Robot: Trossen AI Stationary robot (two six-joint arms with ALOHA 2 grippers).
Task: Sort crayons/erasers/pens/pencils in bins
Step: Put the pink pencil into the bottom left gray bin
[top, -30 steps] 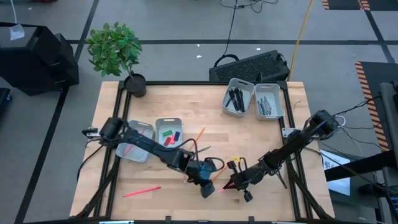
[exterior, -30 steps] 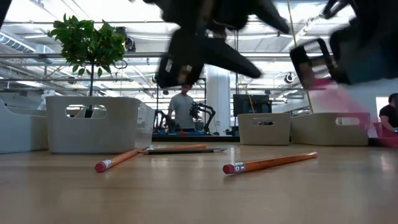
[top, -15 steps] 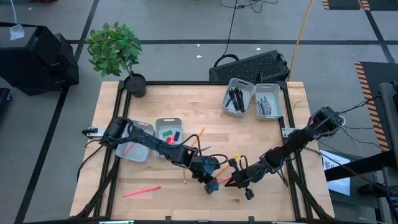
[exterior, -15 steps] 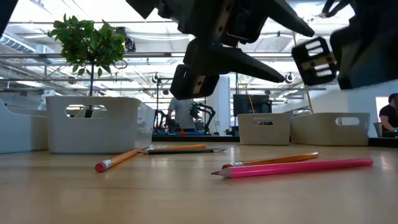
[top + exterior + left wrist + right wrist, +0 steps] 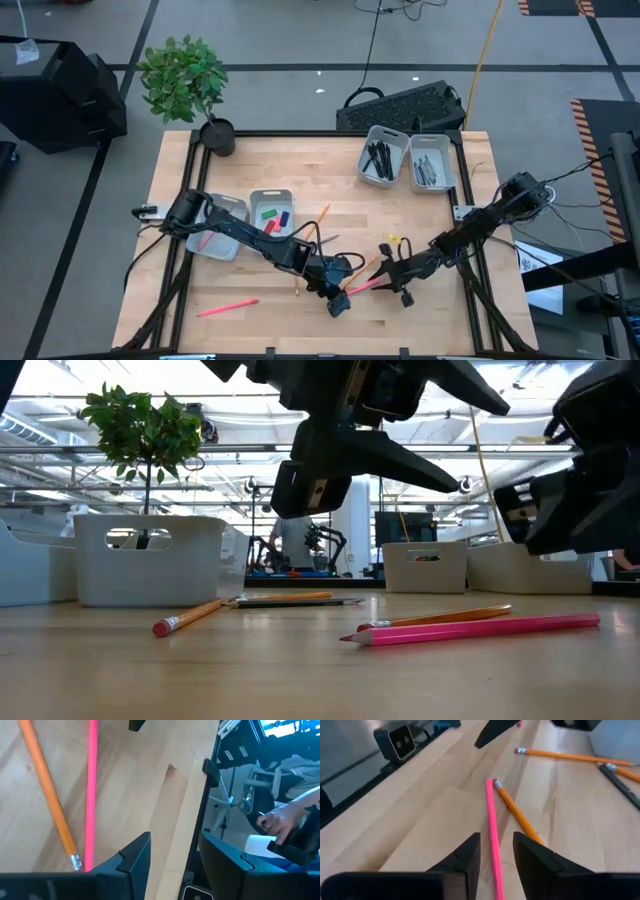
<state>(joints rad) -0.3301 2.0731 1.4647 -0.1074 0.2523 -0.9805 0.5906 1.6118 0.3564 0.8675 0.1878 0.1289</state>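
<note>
High view, pink pencil (image 5: pixel 362 288) lying between grippers

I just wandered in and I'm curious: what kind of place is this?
Probably a robotics lab or test workshop. Two robot arms work over a wooden table with pencils and small bins, cables run across the floor, and the low view shows an open hall with more equipment behind.

Left hand (image 5: pixel 338 301), right hand (image 5: pixel 400 287) flank pink pencil (image 5: pixel 362 286) (lying flat).
</note>
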